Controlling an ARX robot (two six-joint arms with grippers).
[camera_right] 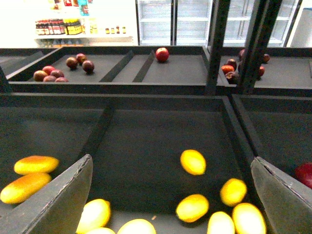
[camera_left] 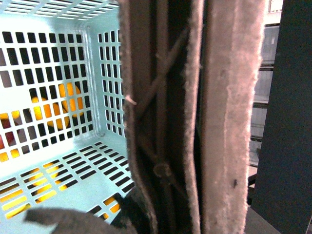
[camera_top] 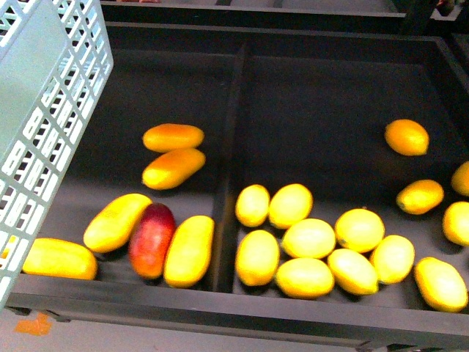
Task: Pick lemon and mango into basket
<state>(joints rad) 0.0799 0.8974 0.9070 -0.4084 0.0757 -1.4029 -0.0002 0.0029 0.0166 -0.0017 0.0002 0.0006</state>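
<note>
The left pincer [camera_left: 170, 122] is clamping shut on the brown handles [camera_left: 161, 73] of the basket [camera_top: 44, 125], which is hanging tilted over the left end of the counter [camera_top: 234, 308]. Yellow fruit is showing through its lattice in the left wrist view. The right pincer [camera_right: 170, 157] is standing wide open, gripping nothing, above the right compartment and clear of the fruit. A divider [camera_top: 229, 183] is splitting the counter in two. Five mangoes [camera_top: 189, 250] are lying in the left compartment, with a red mango [camera_top: 152, 240] sitting close between two of them near the front rim. The lemons [camera_top: 308, 238] are lying in the right compartment, most bunching together near the front rim just beside the divider, a few lying apart toward the right.
</note>
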